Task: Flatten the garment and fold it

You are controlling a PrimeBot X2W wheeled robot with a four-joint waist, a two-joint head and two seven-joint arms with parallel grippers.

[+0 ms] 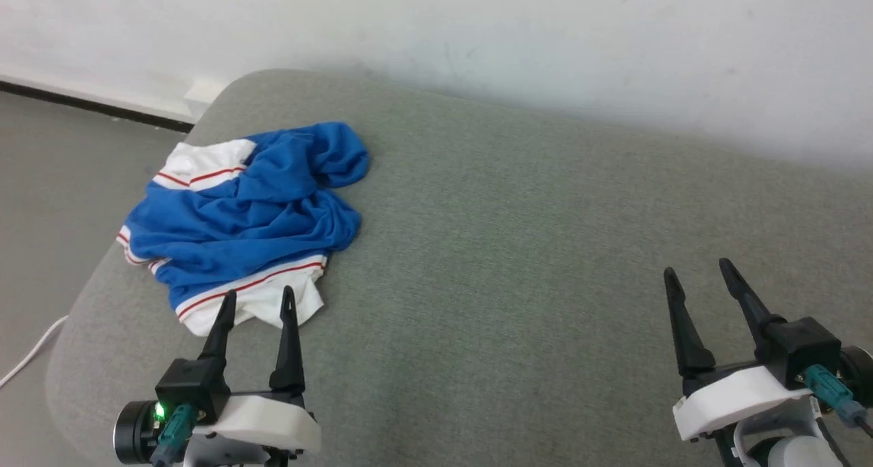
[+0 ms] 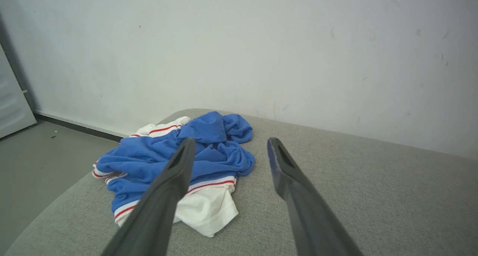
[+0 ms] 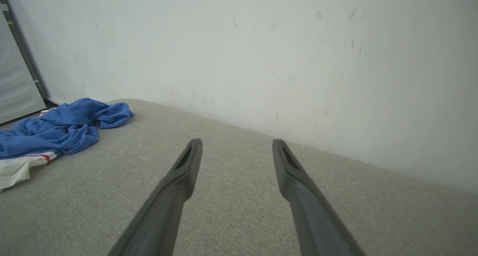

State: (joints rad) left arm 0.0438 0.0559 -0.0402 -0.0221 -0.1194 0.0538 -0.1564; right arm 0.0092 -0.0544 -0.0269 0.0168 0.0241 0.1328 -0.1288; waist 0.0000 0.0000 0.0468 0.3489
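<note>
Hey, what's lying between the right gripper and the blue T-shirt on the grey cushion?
Nothing: between the right gripper and the T-shirt there is just bare grey cushion, as the head view shows; the right wrist view agrees.

We're in a plain indoor room, likely a test space rather than a home, though that's hard to call: scuffed white wall [image 1: 545, 31], grey floor [image 1: 41, 201], dark skirting [image 1: 89, 106], a loose white cable [image 1: 34, 348], and one grey upholstered pad [image 1: 511, 249] with a crumpled shirt [image 1: 239, 208] on it.

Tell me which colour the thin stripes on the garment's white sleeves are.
Red; the garment shows them best in the left wrist view.
</note>
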